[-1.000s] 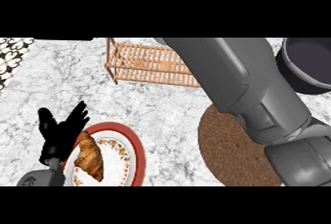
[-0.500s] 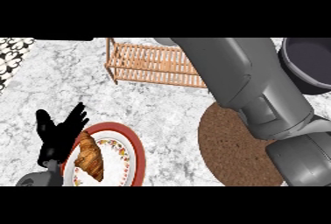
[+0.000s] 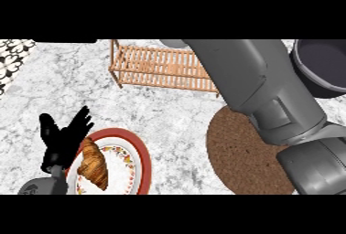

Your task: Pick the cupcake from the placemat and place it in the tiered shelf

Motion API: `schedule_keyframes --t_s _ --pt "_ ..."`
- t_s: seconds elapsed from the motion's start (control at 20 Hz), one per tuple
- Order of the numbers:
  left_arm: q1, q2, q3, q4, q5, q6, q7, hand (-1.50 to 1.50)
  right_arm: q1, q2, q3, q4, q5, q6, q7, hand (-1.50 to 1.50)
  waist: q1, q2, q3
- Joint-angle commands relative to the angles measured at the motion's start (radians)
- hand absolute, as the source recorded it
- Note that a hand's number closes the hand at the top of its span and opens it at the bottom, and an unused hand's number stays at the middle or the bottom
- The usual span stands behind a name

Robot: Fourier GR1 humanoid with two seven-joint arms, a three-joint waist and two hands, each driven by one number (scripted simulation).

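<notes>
Marble bench is holding the shelf; right arm is reaching over it, fingers hidden; left hand is resting open

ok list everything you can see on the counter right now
wooden shelf: one, light brown slats, top centre of the counter
placemat: one, round, brown woven, lower right, partly under the right forearm
plate: one, white with a red rim and small floral marks, lower left
croissant: one, golden brown, on the plate
pot: one, dark grey, top right corner, cut off by the edge
counter: one, white and grey marble
cupcake: none in sight
left hand: black, fingers straight, resting at the plate's left edge
right forearm: grey, stretching up across the right side; its hand does not show
</notes>
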Motion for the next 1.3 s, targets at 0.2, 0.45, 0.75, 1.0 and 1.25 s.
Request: schedule_keyframes --t_s 0.2,0.45,0.75,1.0,1.25 --pt "0.003 0.013 0.007 -0.033 -0.001 0.007 0.042 0.00 -0.020 0.025 -0.127 -0.094 -0.107 -0.146 -0.001 -1.50 -0.005 -0.006 -0.001" --pt "0.082 -0.022 -0.031 -0.051 -0.017 -0.002 0.000 0.00 -0.013 -0.012 -0.225 -0.117 -0.190 -0.223 -0.069 -1.50 0.008 -0.002 -0.001" --pt "0.005 0.008 0.013 0.007 0.009 -0.017 0.025 0.00 0.011 -0.099 -0.212 -0.162 -0.125 -0.335 -0.037 -1.50 -0.022 -0.006 -0.002" --pt "0.029 -0.016 0.016 -0.009 0.001 0.022 0.031 0.00 0.035 -0.177 -0.210 -0.210 -0.066 -0.382 0.097 -1.50 -0.041 -0.014 -0.001" --pt "0.024 -0.013 0.016 -0.023 -0.014 0.042 0.048 0.00 0.194 -0.230 -0.229 -0.409 -0.102 -0.324 0.126 -1.50 -0.063 -0.022 0.000"
